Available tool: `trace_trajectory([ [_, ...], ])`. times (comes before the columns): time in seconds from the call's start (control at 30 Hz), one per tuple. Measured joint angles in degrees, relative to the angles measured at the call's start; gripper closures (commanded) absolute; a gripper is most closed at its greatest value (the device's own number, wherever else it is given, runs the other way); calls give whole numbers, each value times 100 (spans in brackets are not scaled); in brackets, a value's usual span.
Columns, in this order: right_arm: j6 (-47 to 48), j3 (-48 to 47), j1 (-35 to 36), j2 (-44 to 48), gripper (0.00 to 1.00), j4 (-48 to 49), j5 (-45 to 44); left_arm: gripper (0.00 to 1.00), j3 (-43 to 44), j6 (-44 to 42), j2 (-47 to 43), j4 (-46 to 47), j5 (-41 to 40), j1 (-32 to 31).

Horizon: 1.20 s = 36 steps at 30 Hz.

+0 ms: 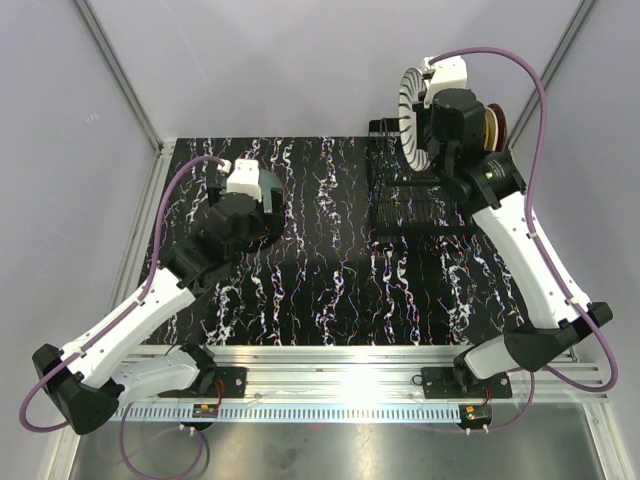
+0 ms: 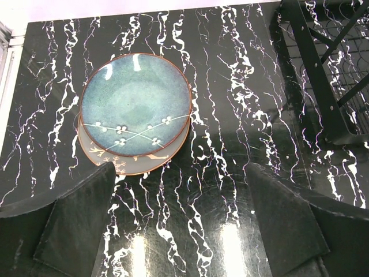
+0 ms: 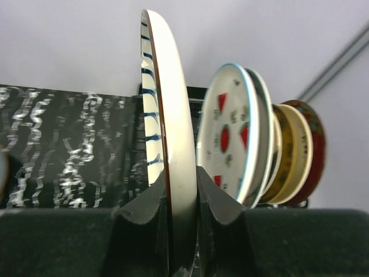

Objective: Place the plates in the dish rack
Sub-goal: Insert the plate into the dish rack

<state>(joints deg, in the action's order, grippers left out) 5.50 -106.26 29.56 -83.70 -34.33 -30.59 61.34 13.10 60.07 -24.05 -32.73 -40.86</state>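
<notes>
Right gripper (image 3: 181, 193) pinches a dark-striped white plate (image 3: 173, 115) by its rim, held upright over the dish rack (image 1: 420, 205) at the table's (image 1: 320, 290) 1 o'clock, just beside the racked plates (image 3: 230, 138) standing on edge. Left gripper (image 2: 181, 173) hangs spread wide and empty over the table near 9 o'clock. A blue-green plate (image 2: 135, 101) lies stacked on a pale plate (image 2: 138, 167) at the left gripper's 11 o'clock.
</notes>
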Motion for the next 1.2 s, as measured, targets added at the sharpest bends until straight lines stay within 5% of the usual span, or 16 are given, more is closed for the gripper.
trace_trajectory([
  [0.43, 874, -55, -389, -452, 100, 448, -339, 1, 2, 44, 289, -175, 109, 0],
  [1.2, 599, 448, -918, -555, 100, 577, 33, 1, 46, 44, 415, -308, 273, 0],
])
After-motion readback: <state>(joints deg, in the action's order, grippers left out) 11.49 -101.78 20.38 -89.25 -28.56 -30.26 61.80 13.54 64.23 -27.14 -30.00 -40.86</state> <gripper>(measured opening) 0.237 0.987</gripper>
